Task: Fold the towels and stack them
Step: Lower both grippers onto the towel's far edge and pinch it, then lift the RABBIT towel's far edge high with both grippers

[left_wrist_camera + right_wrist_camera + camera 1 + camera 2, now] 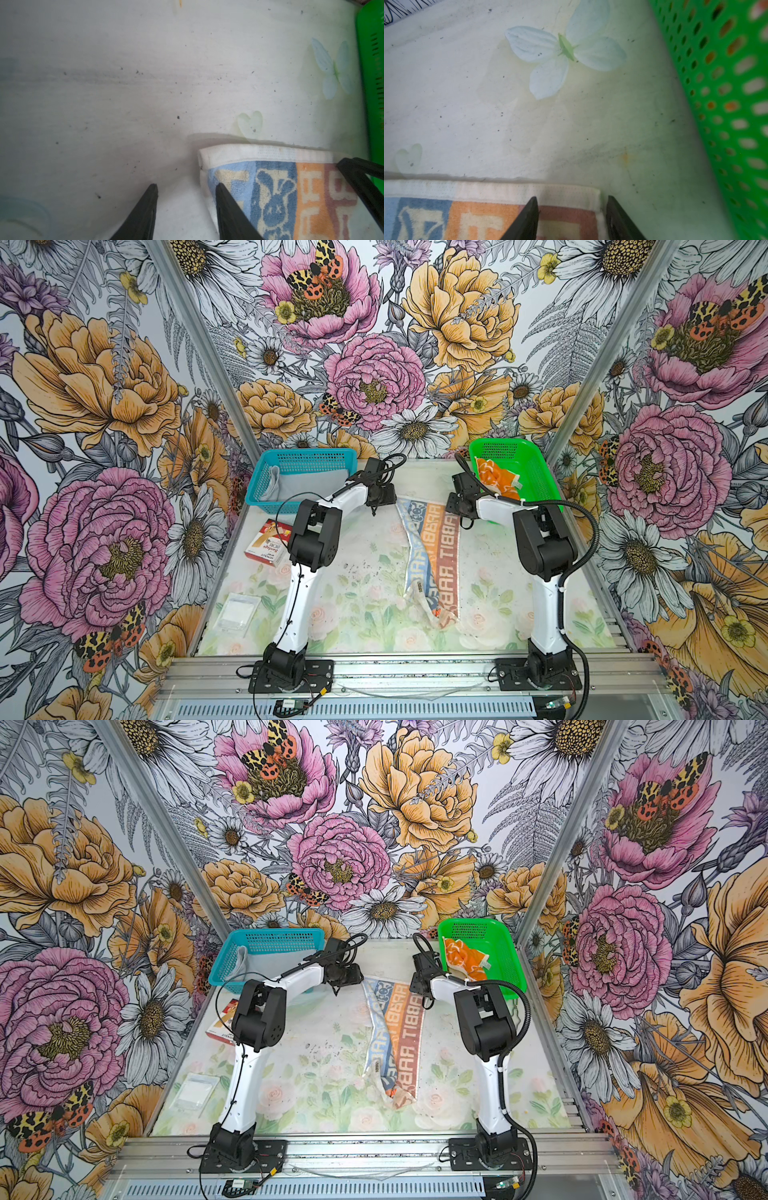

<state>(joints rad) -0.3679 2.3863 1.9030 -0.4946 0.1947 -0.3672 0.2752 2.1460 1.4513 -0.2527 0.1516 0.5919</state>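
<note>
The blue, orange and brown striped RABBIT towel (432,547) lies lengthwise mid-table in both top views, flat at its far end and bunched at its near end. My left gripper (186,186) is open at the towel's far left corner (207,158), with one finger over the cloth and the other over bare table. My right gripper (572,198) is open, and its fingers straddle the far right corner (591,193). The grey towel (307,485) lies in the blue basket (309,452). The orange towel (494,479) sits in the green basket (536,477).
A red-and-white box (270,545) lies left of my left arm, and a flat white packet (239,610) lies nearer the front left. The green basket's wall (726,83) stands close beside my right gripper. The floral walls enclose the table.
</note>
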